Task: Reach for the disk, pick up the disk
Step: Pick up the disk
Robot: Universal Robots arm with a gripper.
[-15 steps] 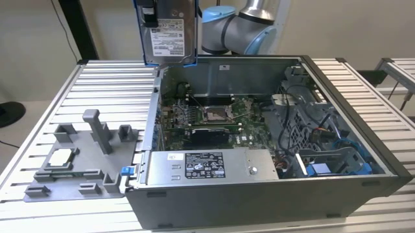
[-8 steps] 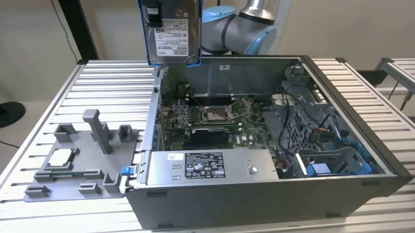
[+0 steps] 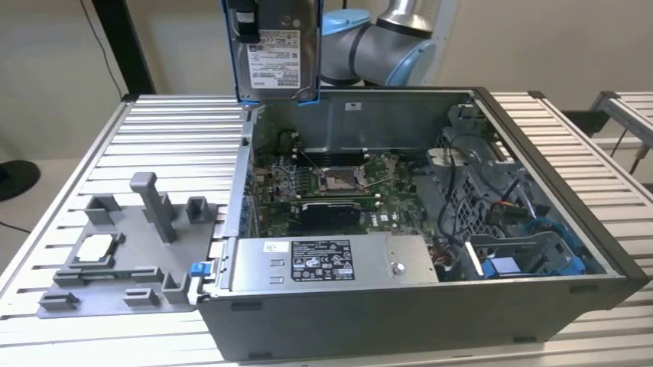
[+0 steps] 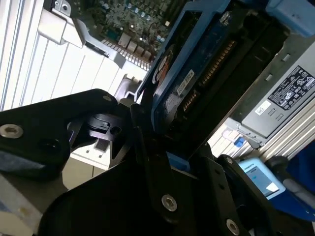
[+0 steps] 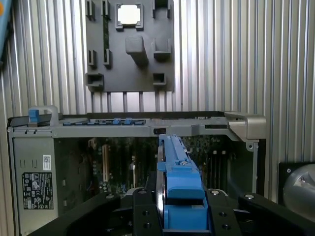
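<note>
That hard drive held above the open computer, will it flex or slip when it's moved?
Probably rigid and dense for its size: the disk looks like a metal slab, hanging upright without sagging. The gripper clamps its blue bracket, which looks like smooth plastic, so a jolt might let it slip.

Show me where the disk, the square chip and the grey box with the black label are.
the disk (image 3: 280, 57): exterior view, its white label.
the square chip (image 5: 129, 14): first wrist view, its top face.
the grey box (image 3: 321, 261): exterior view, its black label.
</note>
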